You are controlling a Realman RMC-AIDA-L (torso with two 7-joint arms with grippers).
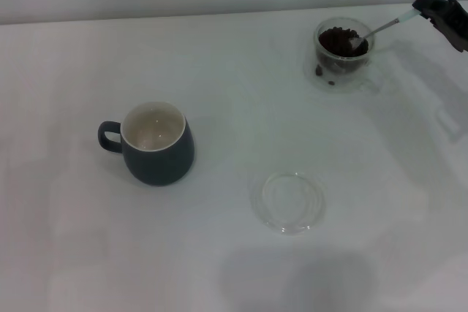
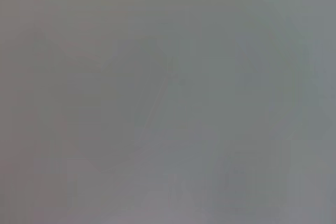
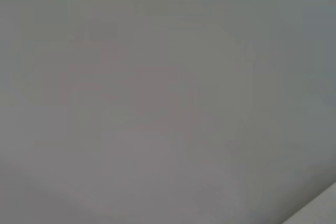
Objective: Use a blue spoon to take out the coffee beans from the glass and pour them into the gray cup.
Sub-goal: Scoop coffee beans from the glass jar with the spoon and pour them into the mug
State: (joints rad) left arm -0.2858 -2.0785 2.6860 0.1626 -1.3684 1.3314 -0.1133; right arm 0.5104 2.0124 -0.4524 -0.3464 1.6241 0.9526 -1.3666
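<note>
The glass [image 1: 342, 55] stands at the far right of the table and holds a heap of coffee beans [image 1: 336, 40]. The blue spoon [image 1: 380, 28] has its silver bowl in the glass on the beans and slants up to the right. My right gripper [image 1: 423, 6] is shut on the spoon's pale blue handle at the right edge of the head view. The gray cup [image 1: 157, 145] stands at the left, its handle to the left, its white inside bare. My left gripper is out of view. Both wrist views show only blank grey.
A flat clear glass saucer [image 1: 289, 201] lies in front of the middle of the white table [image 1: 234, 268], between the cup and the glass. A pale wall runs along the back edge.
</note>
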